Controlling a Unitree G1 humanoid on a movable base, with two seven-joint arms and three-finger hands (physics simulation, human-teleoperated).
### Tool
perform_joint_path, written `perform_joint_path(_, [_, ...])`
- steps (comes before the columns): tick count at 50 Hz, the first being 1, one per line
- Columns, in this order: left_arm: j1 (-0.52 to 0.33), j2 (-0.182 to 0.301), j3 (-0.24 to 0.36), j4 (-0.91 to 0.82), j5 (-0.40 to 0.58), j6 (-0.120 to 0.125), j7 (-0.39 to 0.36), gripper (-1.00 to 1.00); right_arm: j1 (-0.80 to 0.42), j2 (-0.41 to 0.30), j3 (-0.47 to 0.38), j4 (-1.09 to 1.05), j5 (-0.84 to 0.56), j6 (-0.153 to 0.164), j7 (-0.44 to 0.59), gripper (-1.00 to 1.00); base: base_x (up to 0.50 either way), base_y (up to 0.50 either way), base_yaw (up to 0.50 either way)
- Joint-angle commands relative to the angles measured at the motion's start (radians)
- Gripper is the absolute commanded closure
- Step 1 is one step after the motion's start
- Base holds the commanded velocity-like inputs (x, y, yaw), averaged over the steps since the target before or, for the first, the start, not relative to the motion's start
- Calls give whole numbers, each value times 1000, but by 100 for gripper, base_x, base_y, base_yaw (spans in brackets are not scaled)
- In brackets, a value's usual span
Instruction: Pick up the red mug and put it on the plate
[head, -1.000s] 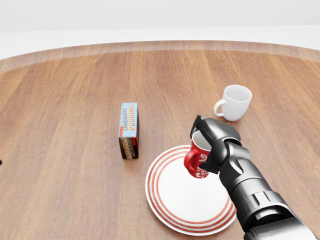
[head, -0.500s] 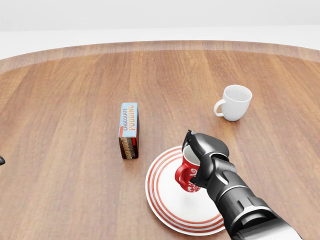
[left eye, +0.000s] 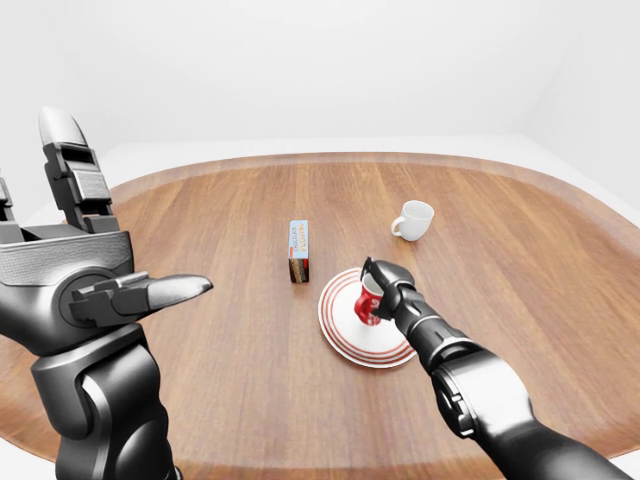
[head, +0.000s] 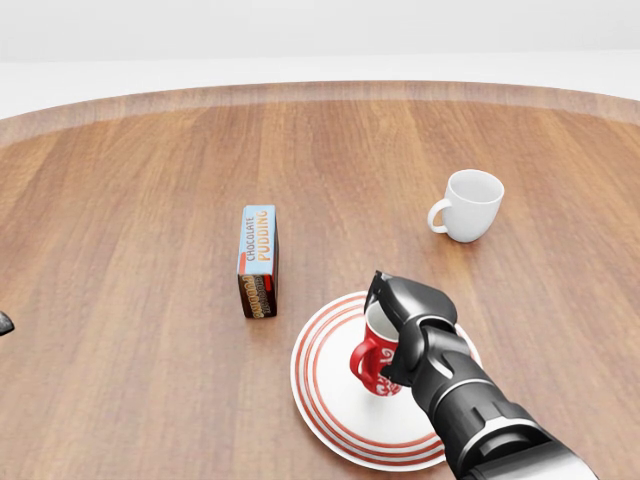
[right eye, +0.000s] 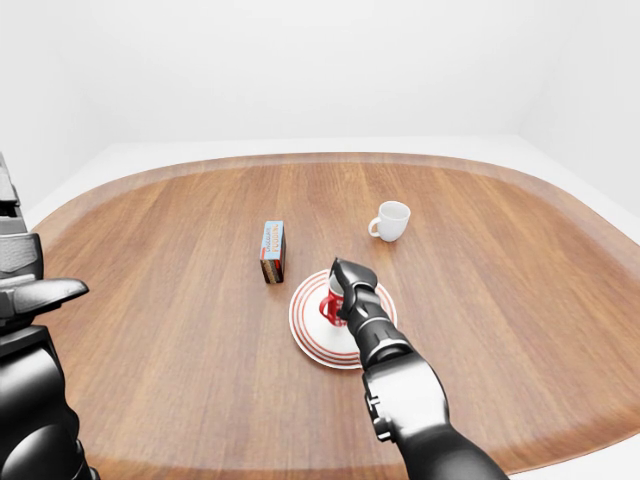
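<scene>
The red mug (head: 376, 358) with white swirls is held tilted just above the white plate (head: 335, 400) with red rings, near the plate's middle. My right hand (head: 400, 325) is closed round the mug's rim and right side; its dark fingers hide part of the mug. In the left-eye view the left hand (left eye: 130, 285) is raised at the far left, away from the table's things, with its fingers spread and nothing in them.
A chocolate pudding box (head: 258, 260) stands on edge left of the plate. A white mug (head: 468, 205) sits above and right of the plate. The round wooden table (head: 130, 180) stretches around them, its rim curving along the top of the head view.
My right hand has carried the red mug down and to the left, from above the plate's back rim to its middle. The mug is still a little above the plate.
</scene>
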Motion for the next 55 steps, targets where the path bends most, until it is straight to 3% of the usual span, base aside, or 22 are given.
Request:
perform_joint_path(1, [5, -3, -2, -1, 4, 0, -4, -100, 2, 0, -1, 7, -52, 0, -35, 100, 0, 0, 0])
perform_joint_path(21, [5, -1, 2, -1, -1, 0, -2, -100, 7, -1, -10, 10, -61, 0, 22, 100, 0, 0, 0])
perform_joint_path(55, [7, -2, 0, -1, 1, 0, -5, -100, 5, -3, -9, 11, -67, 0, 27, 100, 0, 0, 0])
